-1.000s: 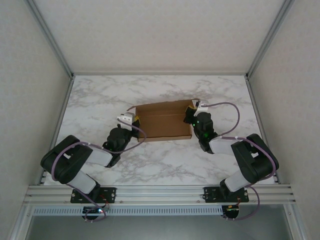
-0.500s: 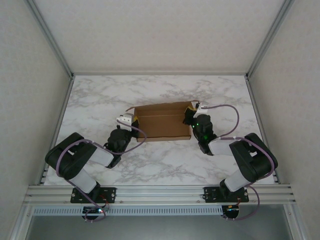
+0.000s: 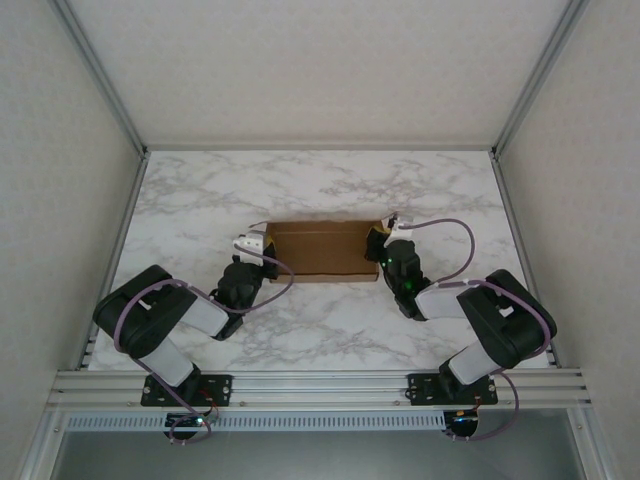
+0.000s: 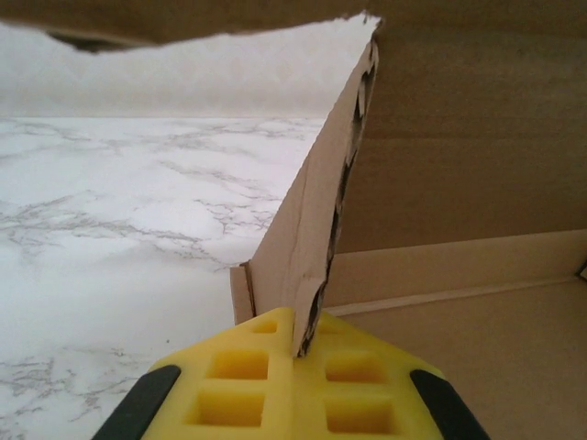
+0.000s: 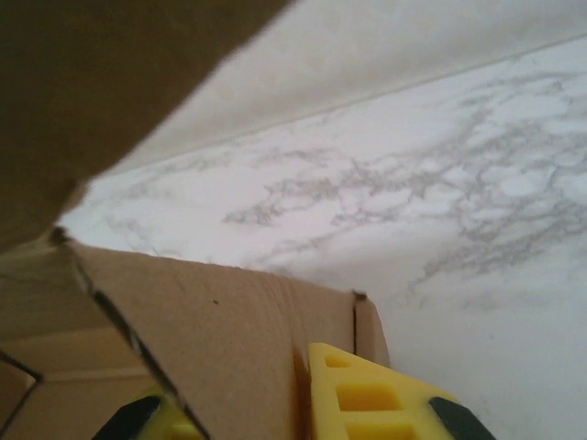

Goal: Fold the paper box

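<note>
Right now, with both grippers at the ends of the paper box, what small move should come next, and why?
Likely open the right gripper and draw it away from the box: the left gripper pinches one standing wall of the paper box, the right gripper straddles the other.

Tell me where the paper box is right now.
In the top view the paper box lies near the middle of the marble table, the left gripper at its left end and the right gripper at its right end.

Grey-veined marble tabletop [image 3: 330, 335], plain white walls [image 3: 320, 70] on 3 sides, alu. rail [image 3: 320, 385] at near edge.
</note>
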Controlling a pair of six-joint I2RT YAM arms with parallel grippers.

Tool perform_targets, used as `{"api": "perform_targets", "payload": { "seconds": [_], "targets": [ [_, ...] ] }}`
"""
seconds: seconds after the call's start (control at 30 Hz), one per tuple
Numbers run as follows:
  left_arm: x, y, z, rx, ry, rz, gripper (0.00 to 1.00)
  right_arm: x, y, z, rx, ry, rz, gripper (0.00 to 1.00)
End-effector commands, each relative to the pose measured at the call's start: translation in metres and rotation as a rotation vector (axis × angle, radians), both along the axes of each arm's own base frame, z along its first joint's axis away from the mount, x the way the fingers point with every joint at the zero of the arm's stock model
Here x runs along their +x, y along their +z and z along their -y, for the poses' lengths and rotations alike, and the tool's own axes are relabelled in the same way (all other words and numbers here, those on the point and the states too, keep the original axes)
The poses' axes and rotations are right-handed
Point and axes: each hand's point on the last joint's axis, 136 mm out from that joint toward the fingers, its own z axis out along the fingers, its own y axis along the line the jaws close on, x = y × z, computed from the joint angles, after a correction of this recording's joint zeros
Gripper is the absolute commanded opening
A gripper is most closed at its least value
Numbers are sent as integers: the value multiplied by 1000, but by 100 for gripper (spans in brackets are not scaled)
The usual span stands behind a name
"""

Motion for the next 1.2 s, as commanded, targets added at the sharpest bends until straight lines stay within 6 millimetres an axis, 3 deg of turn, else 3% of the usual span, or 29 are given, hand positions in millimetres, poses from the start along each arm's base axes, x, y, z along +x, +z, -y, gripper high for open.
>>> {"api": "perform_targets", "payload": {
  "seconds": [0.0, 0.17, 0.5, 0.73, 0.9, 0.93, 1.03, 1.17],
  "targets": [
    [-4, -20, -12, 66, 52, -60, 0, -15, -42, 6, -84, 1, -152, 15],
    [0, -23, -13, 91, 71, -59, 0, -14, -43, 0, -72, 22, -158, 26],
    [6, -18, -18, 107, 96, -41, 0, -39, -8, 21, -21, 2, -95, 58],
    [8, -17, -16, 97, 88, -35, 0, -67, 26, 69, -31, -134, -61, 55],
    [9, -16, -14, 97, 81, -32, 0, -77, 91, 95, -41, -199, 13, 37],
    [10, -16, -14, 97, 81, -32, 0, -76, 114, 94, -44, -191, 64, 34],
    [10, -17, -13, 94, 81, -38, 0, -67, 149, 82, -54, -145, 95, 30],
    [10, -19, -11, 89, 74, -43, 0, -51, 167, 26, -17, 71, -84, 33]
  ]
}}
